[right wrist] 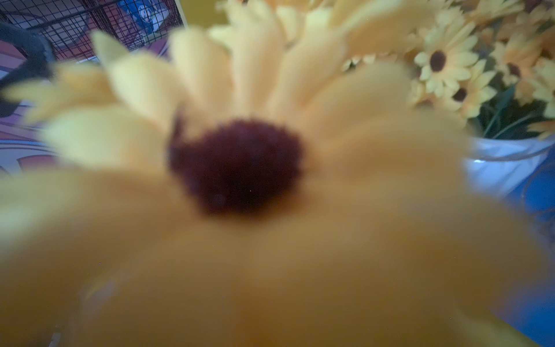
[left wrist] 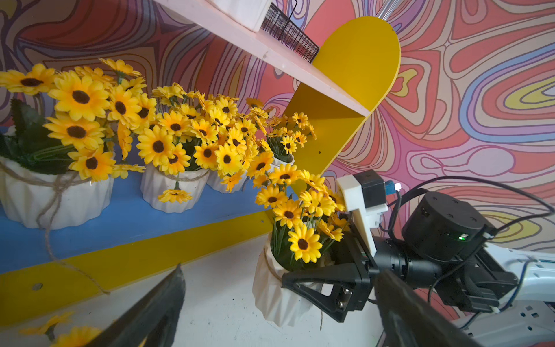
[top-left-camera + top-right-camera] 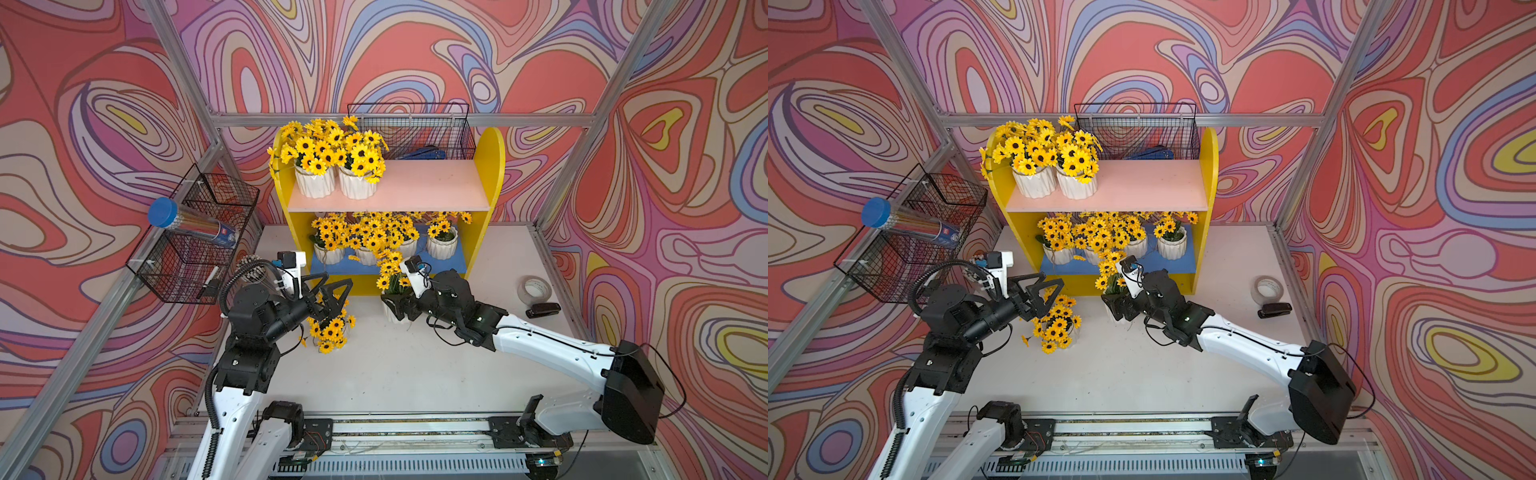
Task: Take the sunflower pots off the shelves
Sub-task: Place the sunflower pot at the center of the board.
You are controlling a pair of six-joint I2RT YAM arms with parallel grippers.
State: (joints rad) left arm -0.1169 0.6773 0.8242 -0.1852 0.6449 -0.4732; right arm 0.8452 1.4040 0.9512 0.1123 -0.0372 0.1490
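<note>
The yellow shelves [image 3: 492, 166] stand at the back of the table. Two sunflower pots [image 3: 314, 183] sit at the left end of the pink upper board, and several more [image 3: 441, 245] crowd the blue lower board [image 2: 126, 216]. In the air in front of the shelves, my right gripper [image 3: 397, 309] is shut on a white ribbed sunflower pot [image 2: 276, 297], one finger pressed on its side. Another sunflower pot [image 3: 1057, 326] stands on the table at the left. My left gripper [image 3: 337, 286] hangs open over its flowers. A blurred sunflower [image 1: 240, 168] fills the right wrist view.
A black wire basket [image 3: 195, 257] with a blue-capped tube [image 3: 191, 224] hangs on the left wall. A second wire basket [image 3: 411, 131] hangs behind the shelves. A tape roll [image 3: 536, 289] and a black stapler [image 3: 543, 309] lie at the table's right edge.
</note>
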